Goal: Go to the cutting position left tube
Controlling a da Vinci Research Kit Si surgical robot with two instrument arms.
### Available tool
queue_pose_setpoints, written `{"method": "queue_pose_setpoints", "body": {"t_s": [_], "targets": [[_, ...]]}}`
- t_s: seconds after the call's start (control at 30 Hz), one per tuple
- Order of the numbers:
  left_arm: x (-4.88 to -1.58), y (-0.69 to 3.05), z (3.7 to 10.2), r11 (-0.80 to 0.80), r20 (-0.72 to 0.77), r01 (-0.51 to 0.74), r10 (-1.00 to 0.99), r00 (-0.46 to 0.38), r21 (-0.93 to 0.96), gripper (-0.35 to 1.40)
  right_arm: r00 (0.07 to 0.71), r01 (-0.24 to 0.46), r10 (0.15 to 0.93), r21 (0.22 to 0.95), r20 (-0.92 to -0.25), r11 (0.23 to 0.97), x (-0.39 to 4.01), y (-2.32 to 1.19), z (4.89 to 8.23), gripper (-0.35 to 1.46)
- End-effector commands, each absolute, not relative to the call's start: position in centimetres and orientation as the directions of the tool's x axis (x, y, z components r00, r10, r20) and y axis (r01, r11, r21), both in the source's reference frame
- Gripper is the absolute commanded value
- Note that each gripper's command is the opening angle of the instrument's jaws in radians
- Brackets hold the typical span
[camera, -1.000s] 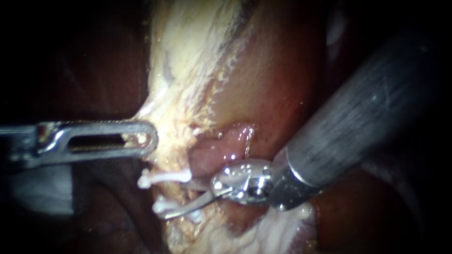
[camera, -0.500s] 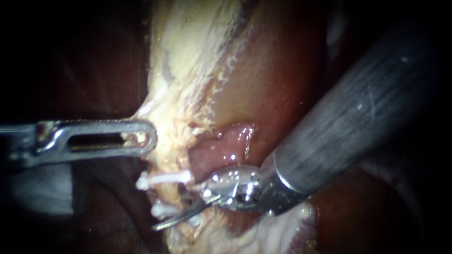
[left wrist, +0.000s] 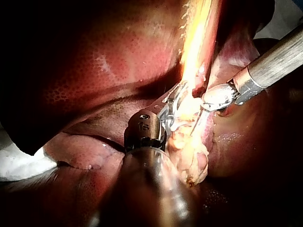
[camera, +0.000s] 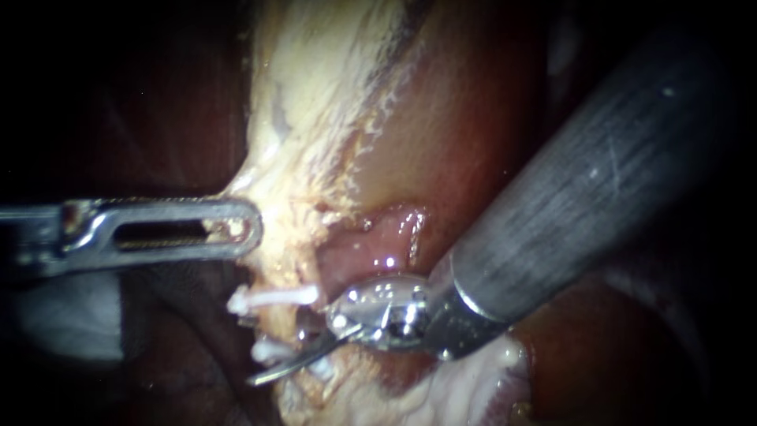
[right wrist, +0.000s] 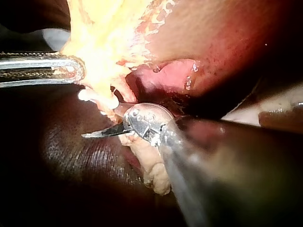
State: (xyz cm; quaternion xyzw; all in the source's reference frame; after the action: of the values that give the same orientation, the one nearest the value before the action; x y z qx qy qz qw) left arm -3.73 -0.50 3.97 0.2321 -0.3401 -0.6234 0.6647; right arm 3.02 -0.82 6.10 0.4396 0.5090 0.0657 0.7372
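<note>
Endoscope view, nearest first: right instrument (camera: 280, 359), a thick dark grey shaft from the upper right ending in a shiny steel hinge and two thin curved blades. Blades apart, gripping nothing; lower blade plain, sweeping out just under the clips, upper blade only partly visible against the strand. Just beyond, the tube (camera: 285, 323), a thin ragged pale yellowish strand hanging from the fatty band, crossed by an upper white plastic clip (camera: 276, 297) and a lower white plastic clip (camera: 268, 349). Tube already between the blades or merely beside them: cannot tell. Left tube of the task or not: unsettled here, only one clipped strand plain. Further back, left instrument (camera: 249, 230), a slim silver shaft from the left with long slotted jaws, clamped on the edge of the pale yellow fatty tissue (camera: 315, 118), pulling it taut. Behind all, in the left wrist view, the dark red speckled liver (left wrist: 94, 71).

Step in hand, as a judgement: the approach to the cutting spot, nearly complete. Next move: a small, slow advance to seat the tube deep between the spread blades, square across it, clear of both clips, with the left hold kept steady; no closing needed for this step.

Against a second ago: hinge and blades closer to the clips and lower, lower blade tip now out past the strand. Left instrument, clips and fatty tissue unmoved against one another.
</note>
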Motion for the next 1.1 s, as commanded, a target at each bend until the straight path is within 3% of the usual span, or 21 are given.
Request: {"method": "queue_pose_setpoints", "body": {"t_s": [0.03,0.5,1.1], "targets": [[-3.73,-0.51,3.97,0.115,0.163,0.671,-0.987,-0.009,0.733,-0.35,0.471,0.35,0.545,0.715,-0.693,0.606,3.05,-0.82,6.12,1.3],[-3.75,-0.51,3.97,0.115,0.163,0.672,-0.987,-0.01,0.732,-0.35,0.483,0.306,0.605,0.769,-0.633,0.561,3.22,-0.78,6.2,1.26],[-3.75,-0.51,3.97,0.115,0.163,0.672,-0.987,-0.01,0.732,-0.35,0.489,0.294,0.619,0.784,-0.615,0.548,3.23,-0.75,6.28,1.23]]}}
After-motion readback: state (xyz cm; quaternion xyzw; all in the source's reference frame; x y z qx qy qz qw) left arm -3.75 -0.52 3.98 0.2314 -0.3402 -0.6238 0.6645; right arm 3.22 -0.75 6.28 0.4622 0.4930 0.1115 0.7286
